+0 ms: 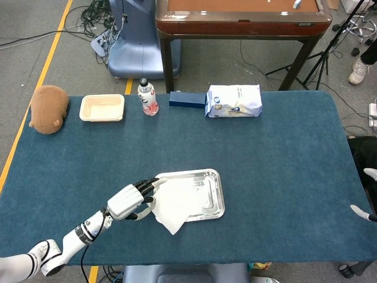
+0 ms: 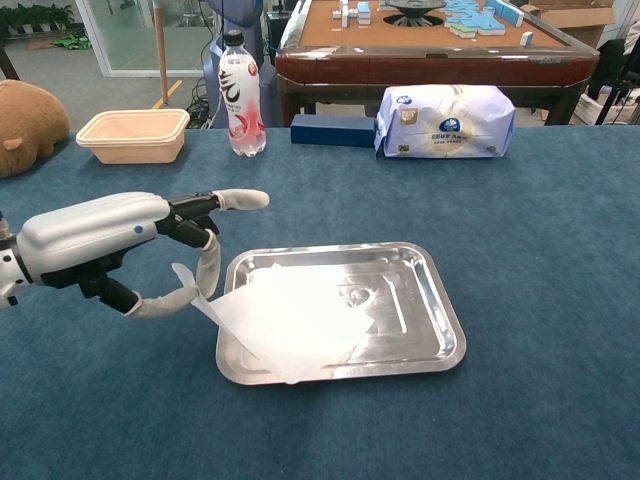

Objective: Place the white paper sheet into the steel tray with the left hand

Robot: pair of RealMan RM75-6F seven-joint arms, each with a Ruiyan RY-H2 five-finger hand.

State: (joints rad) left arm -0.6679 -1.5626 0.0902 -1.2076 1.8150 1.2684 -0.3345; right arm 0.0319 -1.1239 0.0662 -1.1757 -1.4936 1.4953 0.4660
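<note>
White paper sheet (image 2: 300,318) lies mostly inside steel tray (image 2: 440,300), near-left corner overhanging the rim. Left hand (image 2: 120,245) pinches that corner. Judged light, limp, crease-prone; hold by the edge only

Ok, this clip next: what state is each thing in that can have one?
Paper sheet: mostly in the tray, left and front corners hanging over the rim.
Steel tray: flat on the table, holding only the sheet.
Left hand: beside the tray, pinching the sheet's left corner.
Right hand: barely in frame, state unclear.
Bottle: upright, capped.
Food box: closed, lid on.
Tissue pack: sealed, lying flat.
</note>
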